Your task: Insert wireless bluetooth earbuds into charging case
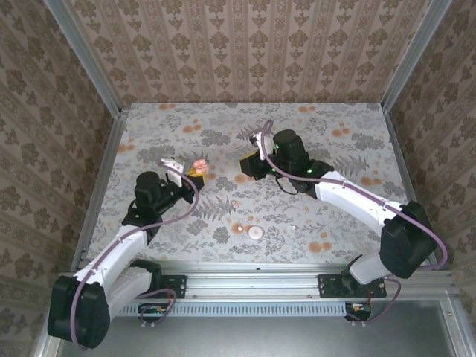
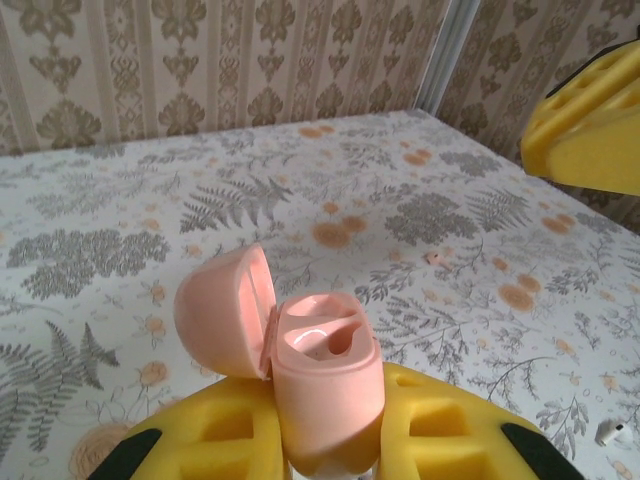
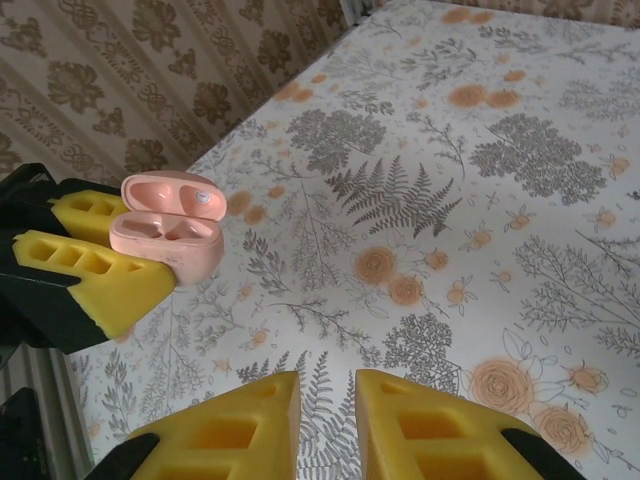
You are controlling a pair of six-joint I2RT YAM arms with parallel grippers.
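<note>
closest to the left wrist camera, the left hand (image 2: 322,448) has its yellow foam fingers (image 2: 225,435) closed on the lower body of the charging case (image 2: 325,375). it holds the case up off the worktop (image 1: 335,149), with the lid (image 2: 222,310) swung back to the left. the wells inside look empty, so nothing appears to be seated yet. moving right, one of the wireless bluetooth earbuds (image 2: 610,433) lies loose on the floral worktop, a tiny white piece low and to the right of the case. in the top view a paler roundish piece (image 1: 255,231) sits nearer the arm bases, just beside a printed orange flower (image 1: 239,227). it may be the other earbud, though it is too small to tell. further right, the right hand (image 3: 328,425) hovers above the worktop near the case, its fingers a small gap apart and holding nothing. judged from this, only the preparation is done: the case is picked up and open. the main work is left. the free right hand would likely have to collect each earbud from the worktop, carry it over and set it into its well, and then the lid needs shutting.
</note>
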